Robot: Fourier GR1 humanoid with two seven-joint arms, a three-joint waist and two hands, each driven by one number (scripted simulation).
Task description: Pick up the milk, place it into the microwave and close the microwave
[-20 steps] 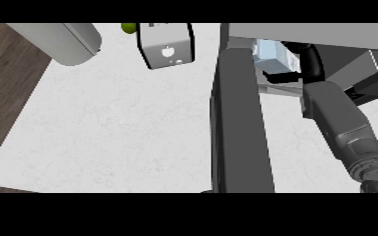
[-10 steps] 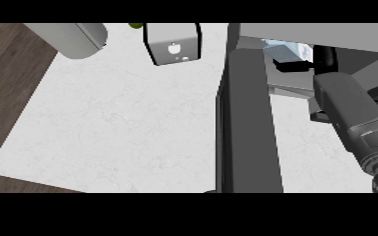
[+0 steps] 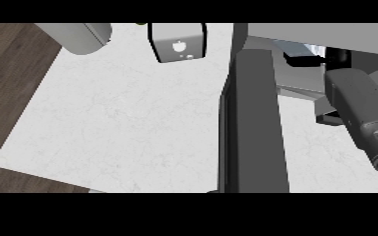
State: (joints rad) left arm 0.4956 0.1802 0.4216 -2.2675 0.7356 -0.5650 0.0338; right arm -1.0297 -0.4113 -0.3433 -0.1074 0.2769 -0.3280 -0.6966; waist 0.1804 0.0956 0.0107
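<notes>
- Nearest me, the open microwave door point(image 3: 255, 125) stands edge-on over the white counter point(image 3: 125, 120).
- The right forearm point(image 3: 356, 105) lies to its right, pointing into the microwave point(image 3: 310, 31).
- The right hand point(image 3: 338, 59) is mostly hidden; I cannot tell its grip.
- Milk point(image 3: 308, 48): a pale sliver inside the cavity, just beside that hand.
- At the far edge, a white box point(image 3: 177, 41).

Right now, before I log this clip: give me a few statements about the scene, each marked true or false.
1. The microwave door stands open. True.
2. The right forearm shows at the view's left. False: it shows at the right, beyond the door.
3. A white box with a small emblem stands on the counter, left of the door. True.
4. The counter's top is dark wood. False: it is pale and speckled.
</notes>
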